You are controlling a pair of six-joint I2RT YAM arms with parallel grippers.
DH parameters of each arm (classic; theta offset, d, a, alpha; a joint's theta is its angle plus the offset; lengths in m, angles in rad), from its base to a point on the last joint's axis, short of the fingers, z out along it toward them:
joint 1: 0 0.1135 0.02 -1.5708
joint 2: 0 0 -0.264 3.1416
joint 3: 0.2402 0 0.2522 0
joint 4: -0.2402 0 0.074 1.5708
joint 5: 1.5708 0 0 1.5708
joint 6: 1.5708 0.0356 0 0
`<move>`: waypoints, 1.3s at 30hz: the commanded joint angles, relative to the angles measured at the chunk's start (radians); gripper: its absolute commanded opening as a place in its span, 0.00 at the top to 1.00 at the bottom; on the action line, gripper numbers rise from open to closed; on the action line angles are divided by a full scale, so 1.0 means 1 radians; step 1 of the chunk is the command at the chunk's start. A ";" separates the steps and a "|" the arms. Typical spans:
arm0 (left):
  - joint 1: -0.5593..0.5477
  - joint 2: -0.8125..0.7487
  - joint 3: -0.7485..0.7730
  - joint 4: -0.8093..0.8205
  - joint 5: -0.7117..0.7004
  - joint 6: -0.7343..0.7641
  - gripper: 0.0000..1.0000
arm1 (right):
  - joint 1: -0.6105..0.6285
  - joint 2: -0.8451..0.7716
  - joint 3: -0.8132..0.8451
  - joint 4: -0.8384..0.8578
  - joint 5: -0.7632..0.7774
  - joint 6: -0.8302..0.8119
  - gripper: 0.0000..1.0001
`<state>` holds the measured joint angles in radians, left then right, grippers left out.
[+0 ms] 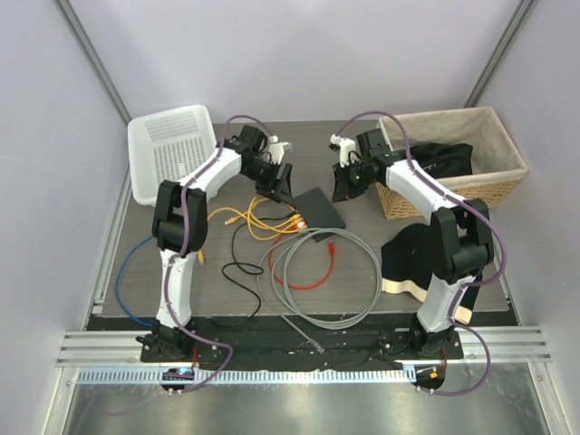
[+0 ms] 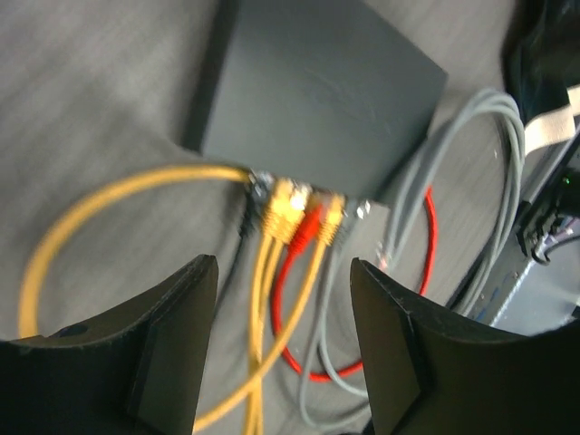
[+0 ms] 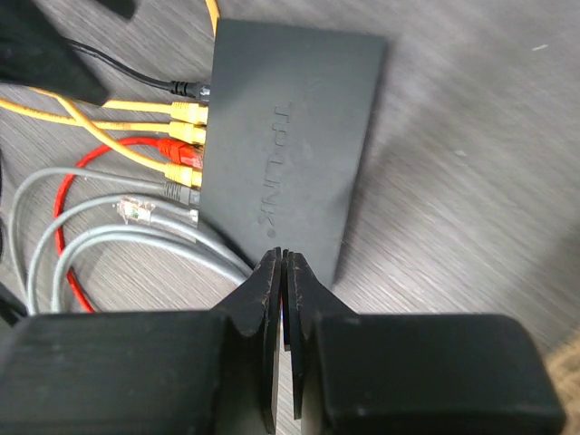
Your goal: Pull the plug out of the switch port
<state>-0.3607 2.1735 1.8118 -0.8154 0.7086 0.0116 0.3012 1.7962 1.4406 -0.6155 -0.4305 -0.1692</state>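
Switch (image 1: 319, 208) mid tabletop (image 1: 362, 217); light, prob slides if tugged. Plugs (image 2: 304, 216) along its edge: stiff, small; pinch plug body, not floppy cable (image 2: 136, 181). L tool (image 2: 283, 267) spread, empty, over plugs. R tool (image 3: 283, 263) clenched, empty, at switch end.

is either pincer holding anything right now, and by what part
Nothing is held: left pincer open facing the plugs, right pincer shut empty near the switch.

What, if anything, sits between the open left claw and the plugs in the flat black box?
Nothing visible. The left gripper hangs open above the yellow and red plugs in the flat matte-black switch; their own and grey cables trail beneath it.
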 commanded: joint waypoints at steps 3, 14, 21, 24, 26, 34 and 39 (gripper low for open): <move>-0.003 0.075 0.110 0.051 0.064 -0.051 0.36 | 0.010 0.107 0.018 0.098 -0.045 0.103 0.91; 0.000 0.160 0.060 0.119 0.173 -0.144 0.48 | 0.035 0.212 0.063 0.102 -0.097 0.116 0.92; 0.003 0.180 0.041 0.113 0.140 -0.122 0.50 | 0.036 0.281 0.073 0.088 -0.097 0.120 0.92; 0.009 0.198 0.035 0.119 0.143 -0.140 0.51 | 0.036 0.292 0.072 0.080 -0.094 0.119 0.92; 0.011 0.207 0.020 0.136 0.158 -0.154 0.51 | 0.036 0.296 0.067 0.074 -0.091 0.109 0.92; 0.009 0.232 -0.026 0.223 0.187 -0.246 0.53 | 0.036 0.325 0.041 0.039 -0.120 0.079 0.92; 0.011 0.252 -0.054 0.292 0.196 -0.317 0.58 | 0.036 0.338 0.032 0.036 -0.126 0.077 0.92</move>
<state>-0.3473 2.3764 1.7897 -0.6010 0.9302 -0.2516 0.3328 2.0808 1.4967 -0.5262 -0.6052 -0.0547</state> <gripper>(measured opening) 0.433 0.086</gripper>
